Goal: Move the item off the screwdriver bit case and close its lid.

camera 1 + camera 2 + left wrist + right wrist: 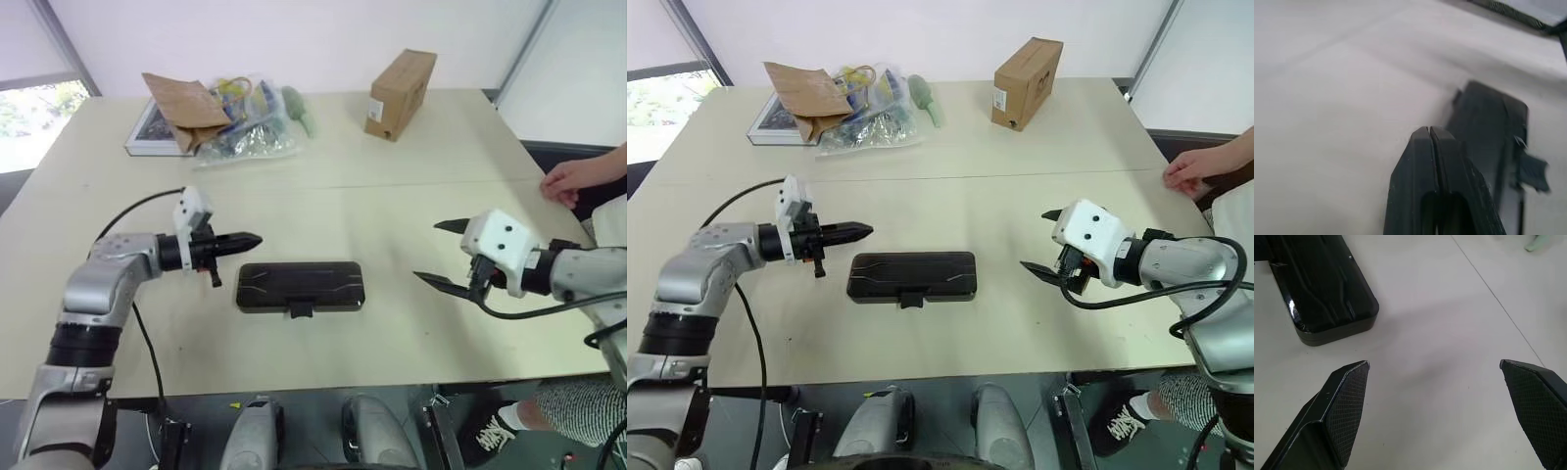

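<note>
Cardboard box point(401, 94) and bagged clutter point(217, 117) occupy upper frame. Screwdriver bit case point(301, 287) lies centre, lid closed, glossy black. Left gripper point(251, 240) fingers pressed together; right gripper point(443, 255) fingers spread wide, empty.

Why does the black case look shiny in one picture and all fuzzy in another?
In the right wrist view, light glints off the glossy closed screwdriver bit case, sharp at its corner. In the left wrist view the case sits past the shut left gripper, and it blurs because the left arm is moving fast. In the left eye view it looks dull and flat.
</note>
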Available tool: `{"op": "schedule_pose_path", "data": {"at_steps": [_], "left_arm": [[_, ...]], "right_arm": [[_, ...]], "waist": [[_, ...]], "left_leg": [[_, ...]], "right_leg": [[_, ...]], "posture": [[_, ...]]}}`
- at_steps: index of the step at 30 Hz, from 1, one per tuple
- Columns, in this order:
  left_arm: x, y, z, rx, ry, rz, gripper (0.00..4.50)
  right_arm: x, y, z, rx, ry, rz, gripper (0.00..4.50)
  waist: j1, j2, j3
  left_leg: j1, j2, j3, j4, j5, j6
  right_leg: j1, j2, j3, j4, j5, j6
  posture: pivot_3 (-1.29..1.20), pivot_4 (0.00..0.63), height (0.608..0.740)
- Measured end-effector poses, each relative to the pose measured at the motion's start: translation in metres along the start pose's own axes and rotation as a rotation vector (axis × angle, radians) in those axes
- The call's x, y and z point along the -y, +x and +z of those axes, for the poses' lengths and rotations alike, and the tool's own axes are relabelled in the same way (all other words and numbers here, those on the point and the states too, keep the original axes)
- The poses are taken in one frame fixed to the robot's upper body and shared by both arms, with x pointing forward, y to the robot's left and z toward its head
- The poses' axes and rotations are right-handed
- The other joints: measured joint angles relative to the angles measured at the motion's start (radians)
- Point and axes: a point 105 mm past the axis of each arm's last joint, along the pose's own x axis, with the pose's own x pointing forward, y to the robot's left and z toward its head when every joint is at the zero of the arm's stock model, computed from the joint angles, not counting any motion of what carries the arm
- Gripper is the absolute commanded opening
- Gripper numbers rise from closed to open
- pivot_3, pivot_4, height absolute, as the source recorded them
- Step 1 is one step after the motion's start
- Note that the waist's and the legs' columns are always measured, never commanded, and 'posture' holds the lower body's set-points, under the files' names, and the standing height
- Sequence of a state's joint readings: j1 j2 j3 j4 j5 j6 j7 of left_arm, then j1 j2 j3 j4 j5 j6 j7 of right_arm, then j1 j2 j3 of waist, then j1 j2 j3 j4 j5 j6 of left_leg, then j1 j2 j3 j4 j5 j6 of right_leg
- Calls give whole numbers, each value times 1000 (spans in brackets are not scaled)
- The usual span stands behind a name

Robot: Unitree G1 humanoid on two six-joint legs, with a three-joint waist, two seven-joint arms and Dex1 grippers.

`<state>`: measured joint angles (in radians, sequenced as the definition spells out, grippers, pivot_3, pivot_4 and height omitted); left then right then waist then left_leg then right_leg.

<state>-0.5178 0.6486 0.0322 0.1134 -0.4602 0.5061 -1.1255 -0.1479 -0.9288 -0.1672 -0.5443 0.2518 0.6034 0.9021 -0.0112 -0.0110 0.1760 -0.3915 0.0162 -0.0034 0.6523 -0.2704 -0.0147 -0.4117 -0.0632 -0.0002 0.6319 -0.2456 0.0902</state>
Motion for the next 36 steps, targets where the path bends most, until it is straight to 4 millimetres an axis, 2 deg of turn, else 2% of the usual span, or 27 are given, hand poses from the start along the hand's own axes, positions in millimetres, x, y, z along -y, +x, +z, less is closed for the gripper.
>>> {"op": "schedule_pose_path", "data": {"at_steps": [4, 10, 12, 14, 20, 27, 30, 36], "left_arm": [[-14, 10, 10, 25, 25, 17, 0], [-23, 28, 14, 27, 51, -9, 0], [-25, 33, 15, 29, 56, -18, 0], [-29, 40, 14, 12, 60, -28, 0], [-27, 64, 3, -40, 84, -103, 0], [-29, 77, -3, -115, 141, -163, 0], [-29, 84, -5, -151, 168, -186, 0], [-23, 101, -10, -213, 210, -228, 0]], "right_arm": [[-8, 5, 1, 35, 60, -1, 4453], [-16, 8, 4, 43, 64, 7, 4453], [-20, 11, 4, 42, 66, 14, 3952], [-22, 12, 8, 74, 76, 10, 3185], [-31, 12, 20, 129, 109, 63, 53], [-61, 7, 35, 194, 203, 271, 53], [-69, 9, 34, 186, 280, 324, 53], [-79, 34, 36, 219, 455, 385, 53]], "waist": [[1, 0, 0], [2, 0, 0], [2, 0, 0], [1, 0, 0], [1, 0, 0], [2, -1, 0], [2, -1, 0], [-1, -2, 1]], "left_leg": [[0, 0, 0, 1, 0, 0], [0, 0, 0, 1, 0, 0], [0, 0, 0, 1, 0, 0], [0, 0, 0, 1, 0, 0], [0, 0, 0, 1, 0, 0], [-1, 0, -1, 2, 0, 1], [-1, 0, -1, 2, 0, 1], [-1, 0, -1, 2, 0, 1]], "right_leg": [[0, 0, 0, 0, 0, 0], [0, 0, 0, 0, 0, 0], [0, 0, 0, 0, 0, 0], [0, 1, 0, 0, 0, 0], [0, 1, 0, 0, 0, 0], [0, 1, -1, 0, 0, 0], [0, 1, -1, 0, 0, 0], [0, 1, -1, 1, 0, 0]], "posture": [[0, 150, 740], [0, 150, 740], [0, 150, 740], [0, 150, 740], [0, 150, 740], [0, 150, 740], [0, 150, 740], [0, 150, 740]]}}
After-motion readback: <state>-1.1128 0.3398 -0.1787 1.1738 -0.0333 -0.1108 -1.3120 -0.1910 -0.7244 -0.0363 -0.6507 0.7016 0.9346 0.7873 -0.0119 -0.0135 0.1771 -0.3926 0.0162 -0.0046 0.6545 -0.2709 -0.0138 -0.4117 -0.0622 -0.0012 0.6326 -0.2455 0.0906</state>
